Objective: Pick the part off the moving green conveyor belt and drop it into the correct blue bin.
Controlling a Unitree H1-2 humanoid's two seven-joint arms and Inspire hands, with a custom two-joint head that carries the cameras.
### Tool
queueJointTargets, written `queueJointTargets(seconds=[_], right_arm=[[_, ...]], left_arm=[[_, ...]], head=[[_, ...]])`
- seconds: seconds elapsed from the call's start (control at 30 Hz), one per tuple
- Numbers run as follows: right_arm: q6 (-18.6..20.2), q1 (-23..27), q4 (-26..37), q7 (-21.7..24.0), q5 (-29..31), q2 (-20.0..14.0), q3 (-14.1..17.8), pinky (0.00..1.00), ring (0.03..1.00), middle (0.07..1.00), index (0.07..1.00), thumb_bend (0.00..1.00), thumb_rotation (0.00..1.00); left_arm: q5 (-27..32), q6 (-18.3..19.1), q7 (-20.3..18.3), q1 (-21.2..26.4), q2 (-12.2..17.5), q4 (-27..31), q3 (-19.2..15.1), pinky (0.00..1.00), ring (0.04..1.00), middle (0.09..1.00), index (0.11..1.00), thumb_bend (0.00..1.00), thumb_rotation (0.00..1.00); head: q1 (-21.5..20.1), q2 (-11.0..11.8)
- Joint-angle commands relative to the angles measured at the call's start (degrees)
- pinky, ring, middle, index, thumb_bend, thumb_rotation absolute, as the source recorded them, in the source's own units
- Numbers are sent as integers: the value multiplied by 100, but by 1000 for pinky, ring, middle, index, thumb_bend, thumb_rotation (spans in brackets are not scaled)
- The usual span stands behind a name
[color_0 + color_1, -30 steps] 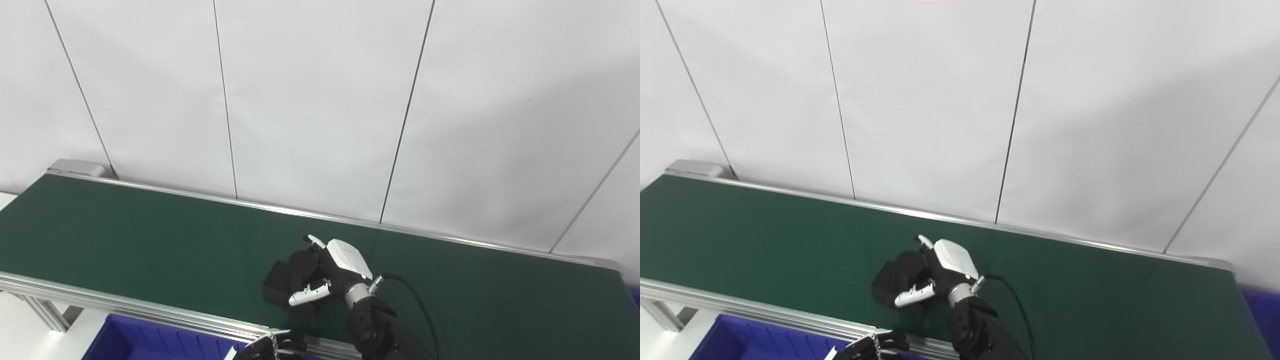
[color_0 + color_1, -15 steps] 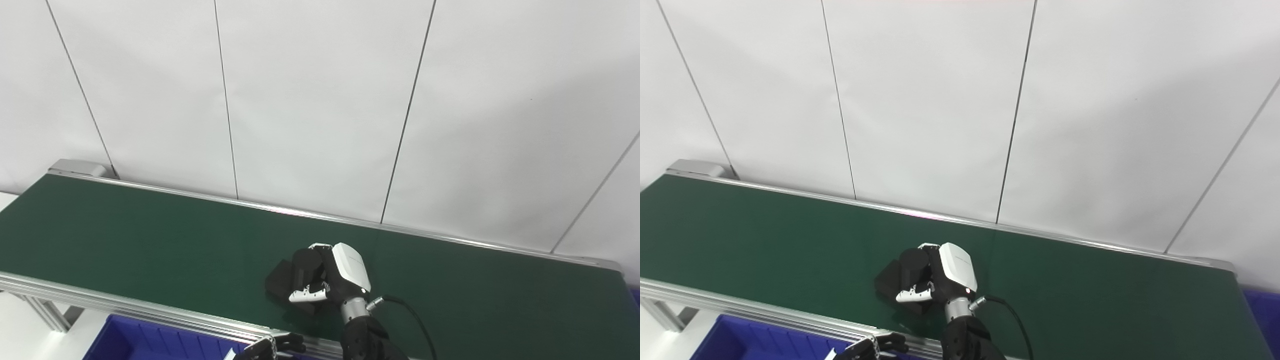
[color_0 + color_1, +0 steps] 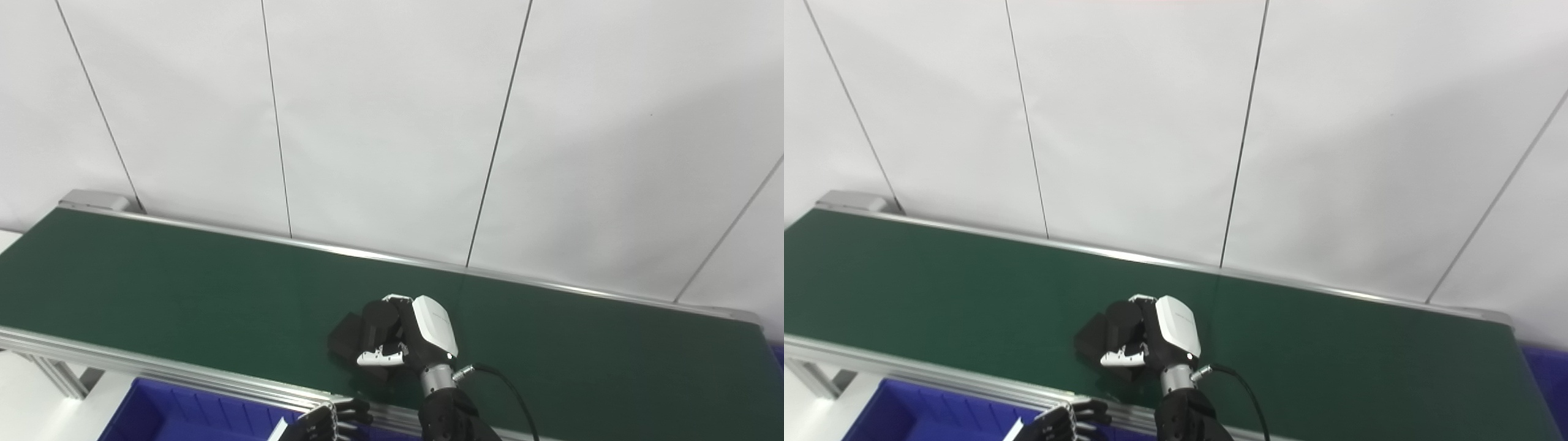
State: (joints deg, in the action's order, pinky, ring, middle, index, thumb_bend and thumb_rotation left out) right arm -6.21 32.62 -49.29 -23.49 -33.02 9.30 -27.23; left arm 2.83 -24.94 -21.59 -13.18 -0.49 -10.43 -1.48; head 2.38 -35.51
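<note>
A black part, a block with a round boss, sits over the green conveyor belt near its front rail. My right hand is shut on the black part, fingers over its top and thumb under its near side. The fingers and part of the back of my left hand show at the bottom edge, spread apart, below the rail and above the blue bin.
A blue bin lies below the belt's front rail at the lower left. Another blue bin's corner shows at the far right. A white panelled wall stands right behind the belt. A black cable loops from my right wrist.
My right hand's fingers have closed down over the black part, and the wrist has turned more upright. The camera view has shifted slightly, and more of the left hand shows.
</note>
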Motion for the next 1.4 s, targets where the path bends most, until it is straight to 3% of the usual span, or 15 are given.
queueJointTargets(seconds=[0.0, 0.2, 0.43, 0.63, 0.8, 1.03, 1.17, 1.37], right_arm=[[-278, 97, 540, -33, 13, -29, 75, 284, 381, 483, 547, 511, 0], [178, -537, 2135, 424, 157, -169, 346, 350, 393, 489, 548, 512, 0], [381, -1181, 3524, 777, 250, -312, 603, 410, 424, 501, 521, 516, 0], [475, -1785, 4560, 1200, 526, -437, 869, 427, 438, 499, 510, 517, 0], [604, -2241, 5157, 1460, 507, -588, 970, 418, 442, 498, 502, 518, 0], [597, -2595, 5509, 1716, 576, -758, 1135, 403, 437, 503, 503, 518, 0], [777, -2778, 5854, 1929, 585, -869, 1197, 391, 430, 499, 513, 517, 0], [990, -3133, 6322, 2373, 632, -1141, 1237, 395, 427, 499, 520, 516, 0]], left_arm=[[80, -198, -21, 27, 20, 227, 17, 506, 598, 703, 730, 837, 331], [54, -199, 8, 0, 63, 314, 29, 499, 597, 695, 725, 836, 342], [94, -198, -12, -26, 93, 410, 19, 495, 593, 694, 722, 837, 336], [78, -197, 28, -65, 126, 577, 29, 486, 586, 682, 719, 835, 340], [47, -199, 40, -106, 202, 714, 66, 494, 592, 690, 721, 839, 365], [63, -196, 113, -171, 295, 893, 143, 486, 590, 687, 719, 861, 388], [114, -196, 104, -192, 359, 1014, 138, 490, 590, 695, 719, 837, 379], [468, -183, 40, -231, 474, 1100, 211, 507, 611, 714, 719, 859, 364]], head=[[4, 3], [-133, -109], [-192, -223], [-313, -495], [-413, -603], [-564, -777], [-846, -921], [-948, -1103]])
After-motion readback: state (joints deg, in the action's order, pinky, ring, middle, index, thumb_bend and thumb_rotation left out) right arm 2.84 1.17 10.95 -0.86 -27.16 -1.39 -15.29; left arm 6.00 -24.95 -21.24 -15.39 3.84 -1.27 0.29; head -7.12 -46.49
